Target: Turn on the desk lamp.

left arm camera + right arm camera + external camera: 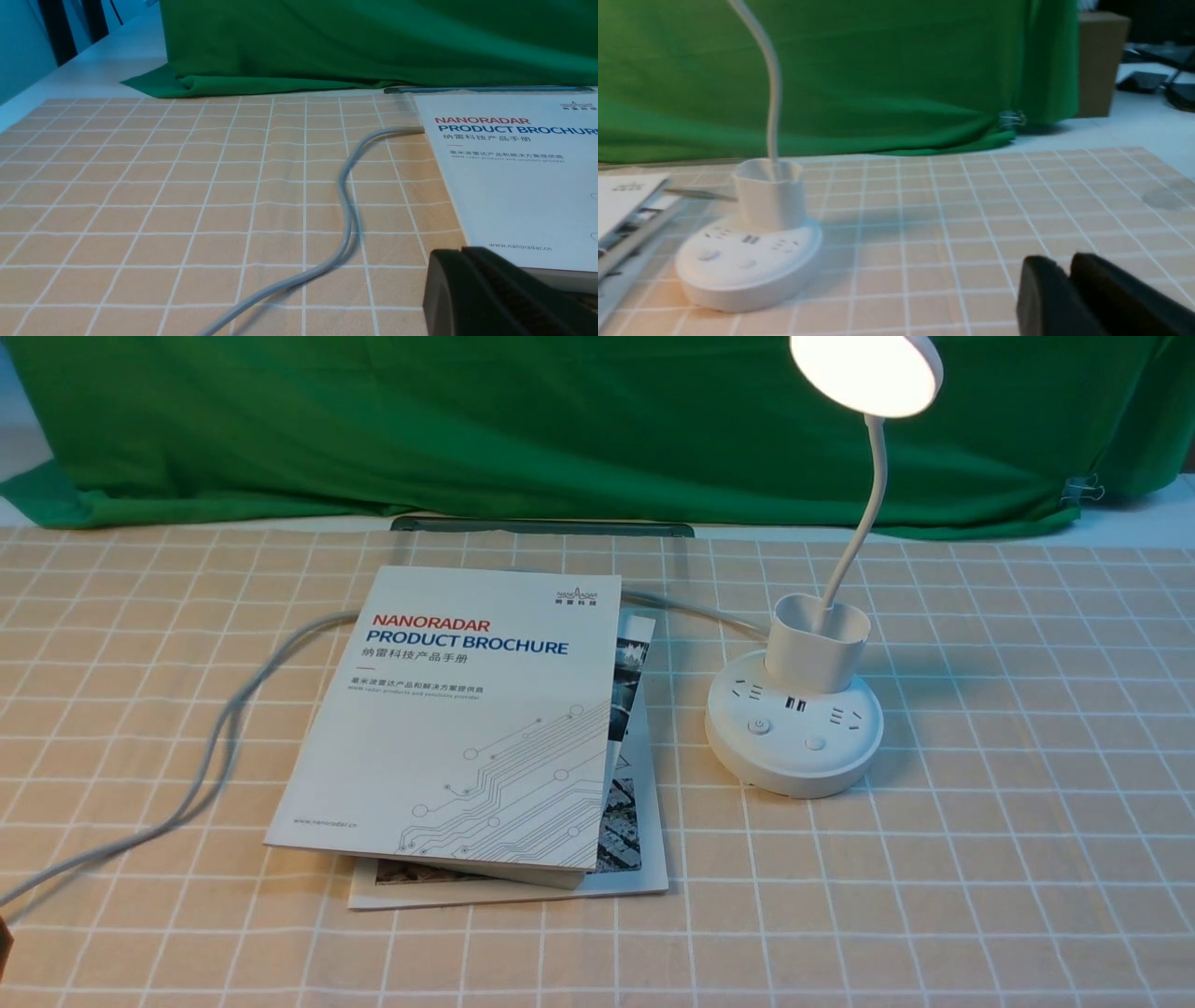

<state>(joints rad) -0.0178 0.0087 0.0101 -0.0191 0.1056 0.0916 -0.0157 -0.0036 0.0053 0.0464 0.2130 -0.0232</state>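
Observation:
The white desk lamp (794, 723) stands on the checked cloth right of centre. Its round disc head (866, 371) glows. A thin neck rises from the cup-shaped holder (818, 642). The round base bears sockets, USB ports and two buttons (760, 726). The lamp also shows in the right wrist view (747, 261). My right gripper (1064, 263) is partly open and empty, low over the cloth, well to the right of the lamp. My left gripper (462, 251) is shut and empty, near the brochure's front left corner. Neither gripper shows in the front view.
A white brochure (467, 719) lies on a second booklet (635, 821) left of the lamp. The lamp's grey cord (215, 747) runs out from under the brochure to the front left. A green cloth (467, 429) hangs along the back.

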